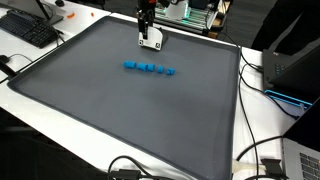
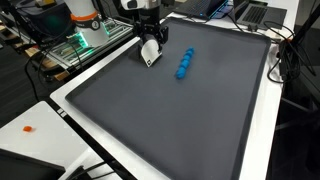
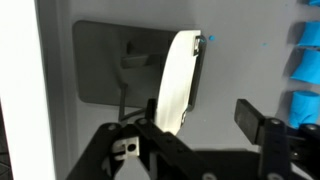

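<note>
At the edge of the grey mat (image 1: 120,120), the gripper (image 3: 203,122) hangs with its jaws released. In the wrist view the two black fingers (image 3: 252,114) stand well apart, and the one on the right of that picture has bare mat between it and the white piece (image 3: 176,78). That white piece is a thin curved slab standing on its edge between the fingers, close to the other one. Whether it touches that finger, I can't tell from here. In both exterior views the white piece (image 1: 151,40) sits on the mat just inside its border, right under the black gripper (image 2: 148,40). Further in toward the mat's middle lies a row of small blue blocks (image 1: 148,68), side by side and apart from the white piece. Off the mat's corner sits a black keyboard (image 1: 30,30).
</note>
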`<state>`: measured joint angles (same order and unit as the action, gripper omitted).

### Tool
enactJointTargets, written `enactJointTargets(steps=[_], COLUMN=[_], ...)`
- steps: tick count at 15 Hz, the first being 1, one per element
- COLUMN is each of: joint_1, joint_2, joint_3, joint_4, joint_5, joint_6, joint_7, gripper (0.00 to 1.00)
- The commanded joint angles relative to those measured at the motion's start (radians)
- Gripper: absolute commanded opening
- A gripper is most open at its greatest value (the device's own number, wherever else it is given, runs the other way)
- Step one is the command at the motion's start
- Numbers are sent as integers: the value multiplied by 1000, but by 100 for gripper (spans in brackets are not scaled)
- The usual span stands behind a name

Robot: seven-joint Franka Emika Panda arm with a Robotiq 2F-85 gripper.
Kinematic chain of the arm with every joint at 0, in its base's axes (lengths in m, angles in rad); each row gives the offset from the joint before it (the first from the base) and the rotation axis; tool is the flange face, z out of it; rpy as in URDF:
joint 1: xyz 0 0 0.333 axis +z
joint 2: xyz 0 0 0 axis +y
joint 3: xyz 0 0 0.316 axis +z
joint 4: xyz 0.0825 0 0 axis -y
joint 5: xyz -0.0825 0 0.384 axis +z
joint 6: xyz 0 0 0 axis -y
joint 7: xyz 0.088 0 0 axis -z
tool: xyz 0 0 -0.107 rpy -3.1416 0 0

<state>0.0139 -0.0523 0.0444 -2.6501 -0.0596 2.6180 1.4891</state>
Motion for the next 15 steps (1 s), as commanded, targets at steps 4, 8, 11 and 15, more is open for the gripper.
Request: enactJointTargets(steps=[4,8,11,15], joint_1=[-3,2,8,23], joint_2=[-74,-96,-110,-114], joint_3=[17,30,35,45], joint_4=[67,102,125,162], joint_5=[-15,-66,-77,-52], joint_6=[-200,-202,-189,-182], joint_7=[-34,-164,-306,-521], gripper=[100,100,100,100])
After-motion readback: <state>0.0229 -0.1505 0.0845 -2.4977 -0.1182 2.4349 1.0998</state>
